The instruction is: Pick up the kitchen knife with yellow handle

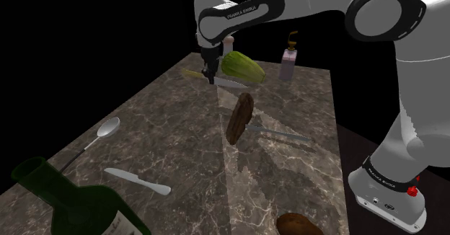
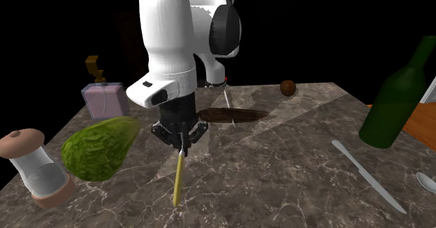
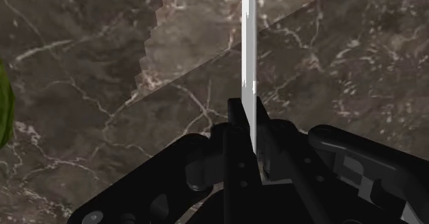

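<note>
The all-black two-finger gripper (image 1: 210,77) is closed on the kitchen knife (image 2: 179,181), a slim one with a yellow handle and a pale steel blade, clasping it about where handle meets blade; in the wrist view the blade runs straight out from between the fingers over the dark brown marble worktop (image 1: 166,125); in the second exterior view the handle slants down from the gripper toward the surface, and I cannot tell whether its end touches.

The knife is at the far end of the worktop in the shoulder view, its handle end near the edge on that view's left, with a black area beyond; a lumpy green vegetable (image 1: 243,66) sits just beside the gripper on the other side, apart from it; near the far edge stand a pale pink square bottle (image 1: 288,62) with a brown stopper and a clear shaker (image 2: 35,165) with a brown cap.

Toward the stand, bare marble lies between the knife and a dark brown oblong thing (image 1: 239,117); well apart from the gripper lie a silver table knife (image 1: 137,181) and a silver spoon (image 1: 103,132); a dark green glass bottle (image 1: 68,201) stands at the near corner.
</note>
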You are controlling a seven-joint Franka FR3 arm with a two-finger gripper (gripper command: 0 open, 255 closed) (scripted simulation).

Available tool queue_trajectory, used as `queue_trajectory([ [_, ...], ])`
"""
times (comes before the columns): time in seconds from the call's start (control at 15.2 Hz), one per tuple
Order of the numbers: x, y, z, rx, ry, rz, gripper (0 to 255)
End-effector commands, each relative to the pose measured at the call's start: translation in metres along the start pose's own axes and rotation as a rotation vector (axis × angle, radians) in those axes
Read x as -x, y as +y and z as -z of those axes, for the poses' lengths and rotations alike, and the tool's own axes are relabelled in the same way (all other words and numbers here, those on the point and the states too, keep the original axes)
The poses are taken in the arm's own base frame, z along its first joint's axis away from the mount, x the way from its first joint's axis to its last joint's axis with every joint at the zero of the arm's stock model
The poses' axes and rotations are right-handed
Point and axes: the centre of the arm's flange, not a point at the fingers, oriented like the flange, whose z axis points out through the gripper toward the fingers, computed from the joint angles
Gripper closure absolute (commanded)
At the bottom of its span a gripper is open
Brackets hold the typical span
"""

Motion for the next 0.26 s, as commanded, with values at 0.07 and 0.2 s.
queue_trajectory([
  [0.07, -0.0009, -0.0001, 0.0156, 0.0, 0.0, 0.0, 255],
  [0.2, -0.0009, -0.0001, 0.0164, 0.0, 0.0, 0.0, 255],
])
